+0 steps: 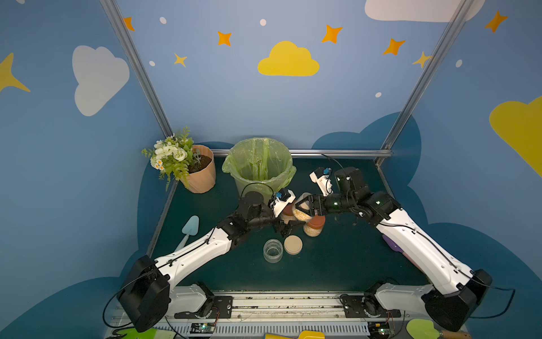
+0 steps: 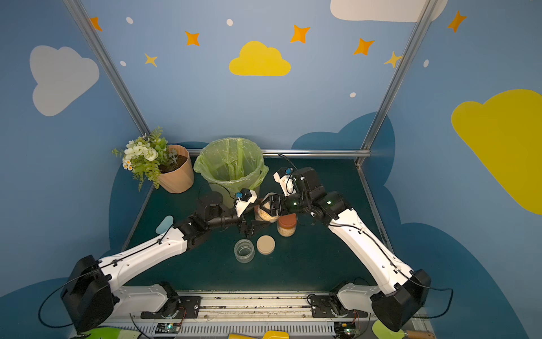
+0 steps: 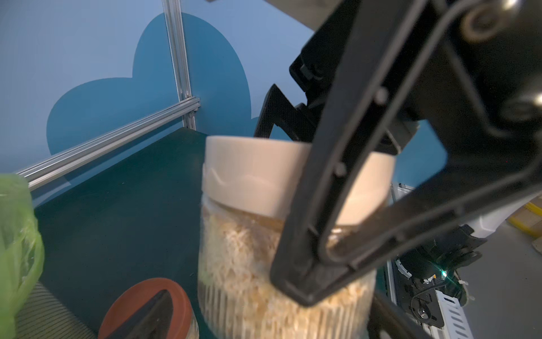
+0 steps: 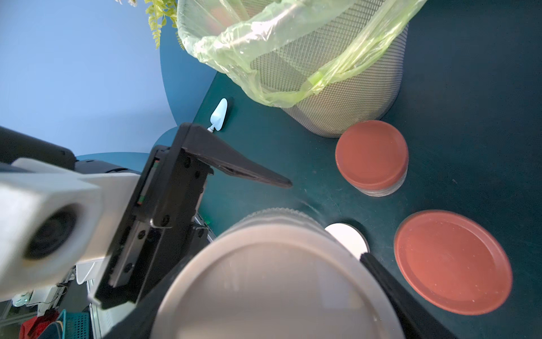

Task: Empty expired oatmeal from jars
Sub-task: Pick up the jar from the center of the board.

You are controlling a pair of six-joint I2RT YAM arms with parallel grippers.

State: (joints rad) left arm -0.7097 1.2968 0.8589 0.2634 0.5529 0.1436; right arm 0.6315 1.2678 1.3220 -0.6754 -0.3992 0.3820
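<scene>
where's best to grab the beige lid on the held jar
Probably its straight side wall, jaws across the round lid, coming from the robot's left: the jar sits about upright and the right gripper takes up the other side.

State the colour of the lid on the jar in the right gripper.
Beige lid on the jar; clearest in the left wrist view.

The right hand is black, and the jar in it is of clear glass with fine upright ribs near its base. Its lid is beige, the oatmeal inside pale tan and flaky. Two rust-orange lids are seen just beside this hand. Near the black left hand a loose beige lid and a colourless empty jar are found. The counter is dark green; the bin behind the hands is grey mesh, lined with a light green bag.
</scene>
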